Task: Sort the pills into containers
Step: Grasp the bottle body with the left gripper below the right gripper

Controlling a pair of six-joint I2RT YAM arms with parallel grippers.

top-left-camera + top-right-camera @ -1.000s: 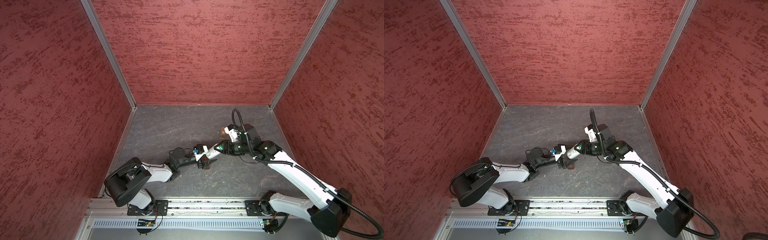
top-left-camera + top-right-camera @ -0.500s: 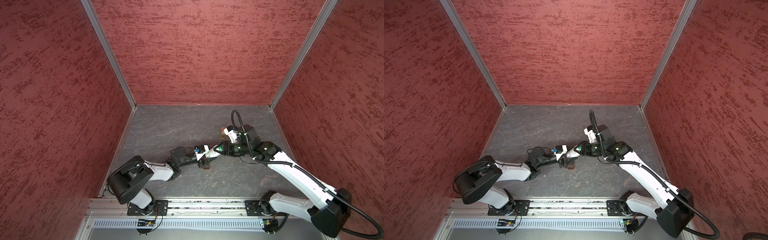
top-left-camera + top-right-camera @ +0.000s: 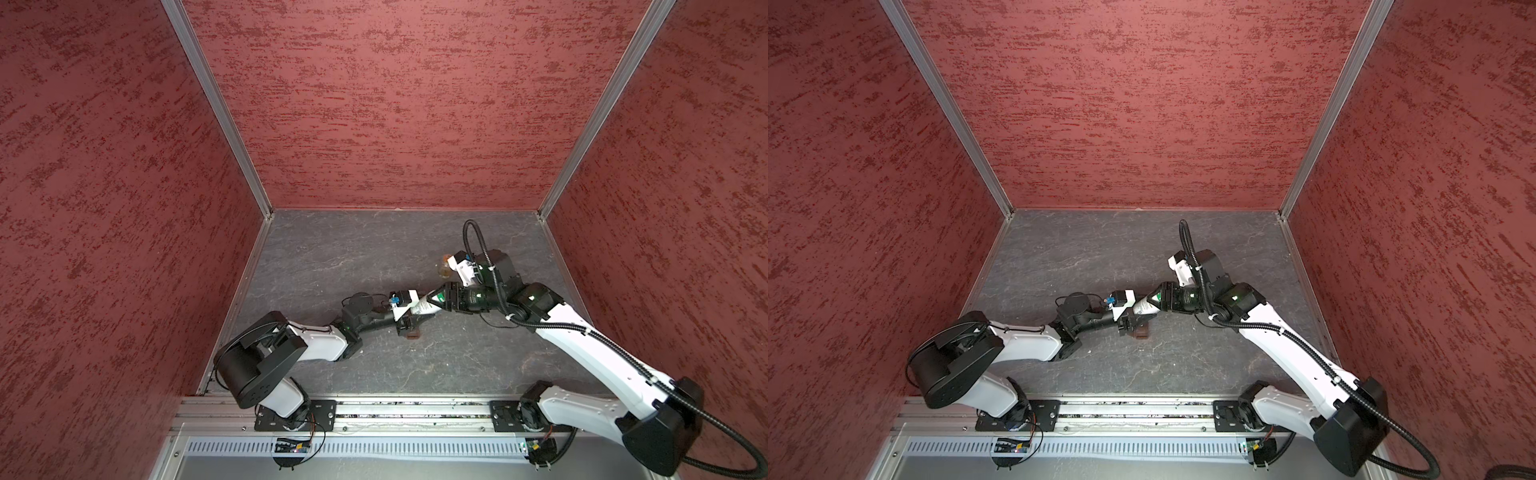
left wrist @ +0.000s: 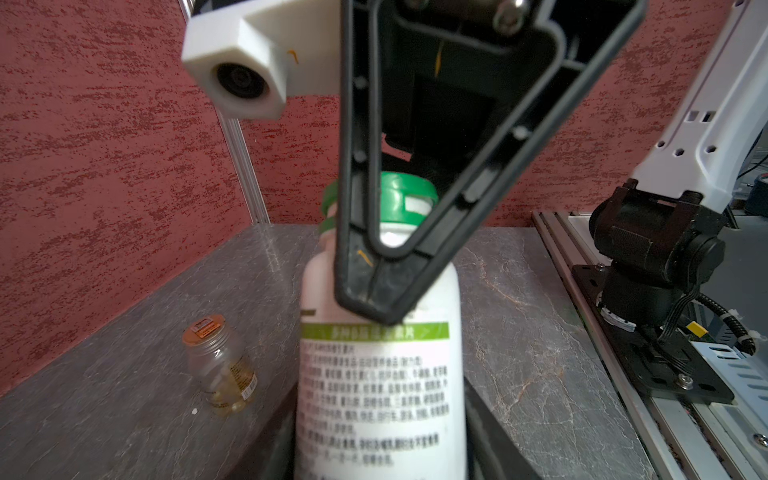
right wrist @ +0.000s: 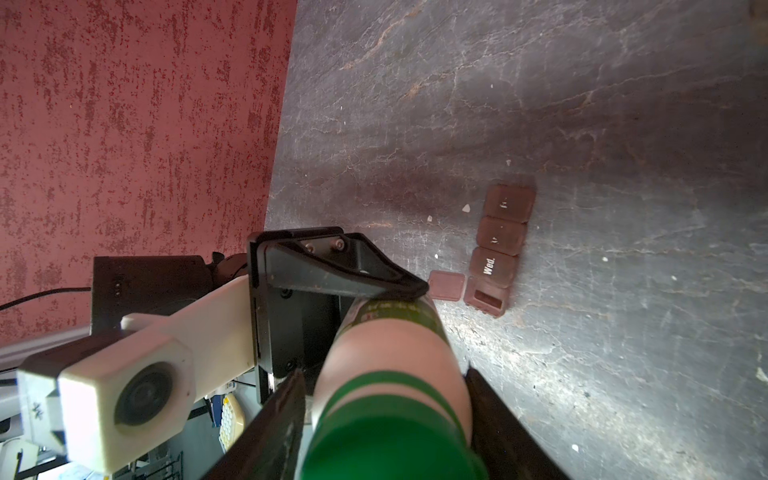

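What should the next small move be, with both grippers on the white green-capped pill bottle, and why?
Probably the right gripper closes on the green screw cap and twists it loose. The cap is still on the white plastic pill bottle, the left gripper clamps its body, and one compartment of the brown plastic pill organiser lies open. The right jaws straddle the cap; contact is unclear.
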